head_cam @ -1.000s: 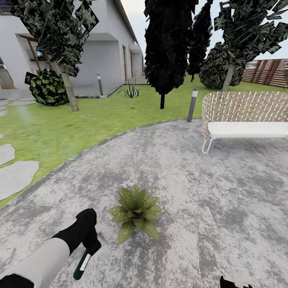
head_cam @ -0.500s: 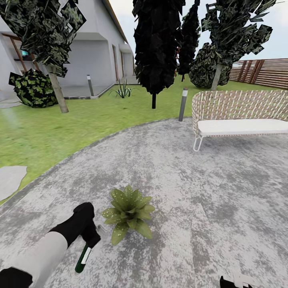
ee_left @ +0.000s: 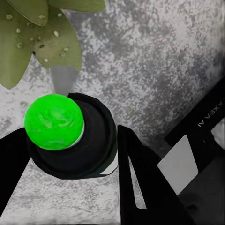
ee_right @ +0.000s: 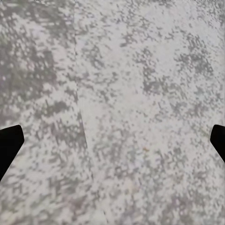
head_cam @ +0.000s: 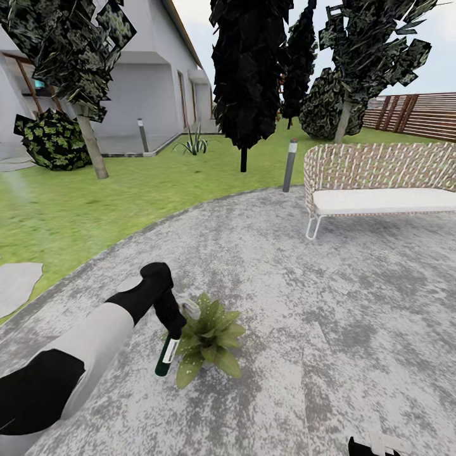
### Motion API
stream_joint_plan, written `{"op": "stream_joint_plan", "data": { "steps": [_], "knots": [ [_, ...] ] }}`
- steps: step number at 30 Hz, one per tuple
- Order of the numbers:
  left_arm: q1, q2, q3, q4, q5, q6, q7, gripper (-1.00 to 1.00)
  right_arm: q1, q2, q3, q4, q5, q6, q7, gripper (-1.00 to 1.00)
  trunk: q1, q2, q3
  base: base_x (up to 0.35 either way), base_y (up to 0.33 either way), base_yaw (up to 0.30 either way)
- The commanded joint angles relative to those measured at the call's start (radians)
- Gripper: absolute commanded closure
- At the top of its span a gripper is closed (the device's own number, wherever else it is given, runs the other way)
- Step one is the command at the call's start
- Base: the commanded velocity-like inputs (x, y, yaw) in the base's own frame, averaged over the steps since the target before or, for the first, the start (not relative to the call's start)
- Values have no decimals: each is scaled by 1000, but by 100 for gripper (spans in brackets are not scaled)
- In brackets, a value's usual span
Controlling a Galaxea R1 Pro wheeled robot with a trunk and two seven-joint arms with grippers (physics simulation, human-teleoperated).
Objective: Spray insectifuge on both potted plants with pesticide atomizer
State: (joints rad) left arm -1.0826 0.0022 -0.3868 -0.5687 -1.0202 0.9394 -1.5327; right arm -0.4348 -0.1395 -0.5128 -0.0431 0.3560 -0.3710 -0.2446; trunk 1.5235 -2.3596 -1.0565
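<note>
One potted plant (head_cam: pixel 210 337), a low rosette of pointed green leaves, stands on the grey paved patio (head_cam: pixel 329 304) of the garden. My left gripper (head_cam: pixel 173 327) is shut on the pesticide atomizer (head_cam: pixel 166 356), a slim dark cylinder with a white label that hangs tip-down against the plant's left leaves. In the left wrist view the atomizer (ee_left: pixel 70 140) shows end-on with a bright green tip between the black fingers (ee_left: pixel 138 178), and spotted leaves (ee_left: pixel 37 37) lie just beyond it. My right gripper (ee_right: pixel 112 145) is open over bare paving.
A wicker bench (head_cam: pixel 380 183) with a white cushion stands at the patio's far right, with a bollard lamp (head_cam: pixel 289 166) beside it. Lawn (head_cam: pixel 95 202), a stepping stone (head_cam: pixel 16 285), trees, a house and a brown slatted fence (head_cam: pixel 411 114) lie beyond.
My left arm has reached forward and right with the atomizer, from beside the plant to touching its left leaves. The camera turned slightly before that, then stayed still.
</note>
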Motion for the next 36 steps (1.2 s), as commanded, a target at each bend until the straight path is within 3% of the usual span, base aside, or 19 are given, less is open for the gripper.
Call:
{"op": "stream_joint_plan", "data": {
  "steps": [1, 5, 8, 12, 20, 22, 36],
  "knots": [
    [-3, 2, -6, 0, -13, 7, -38, 100, -1, 0, -7, 2, 11, -3, -4, -100, 0, 0, -1, 0, 0, 0],
    [9, 15, -51, 1, -29, -2, -38, 100, -1, 0, -7, 2, 10, -3, -4, -100, 0, 0, -1, 0, 0, 0],
    [12, 27, -63, 1, -32, -5, -38, 100, -1, 0, -7, 2, 11, -3, -4, -100, 0, 0, -1, 0, 0, 0],
    [13, 34, -66, 0, -32, -5, -38, 100, -1, 0, -7, 2, 11, -3, -4, -100, 0, 0, -1, 0, 0, 0],
    [-2, 5, -70, -17, -35, -4, -38, 100, -1, -4, -7, 2, 11, -4, -4, -100, 0, 0, -1, 0, 0, 0],
    [-2, 16, -72, -17, -39, -4, -38, 100, -1, -3, -7, 1, 10, -4, -4, -100, 0, 0, -1, 0, 0, 0],
    [-3, 19, -69, -17, -38, 0, -38, 100, -1, -1, -7, -1, 9, -5, -4, -100, 0, 0, -1, 35, -255, 0]
  ]
}}
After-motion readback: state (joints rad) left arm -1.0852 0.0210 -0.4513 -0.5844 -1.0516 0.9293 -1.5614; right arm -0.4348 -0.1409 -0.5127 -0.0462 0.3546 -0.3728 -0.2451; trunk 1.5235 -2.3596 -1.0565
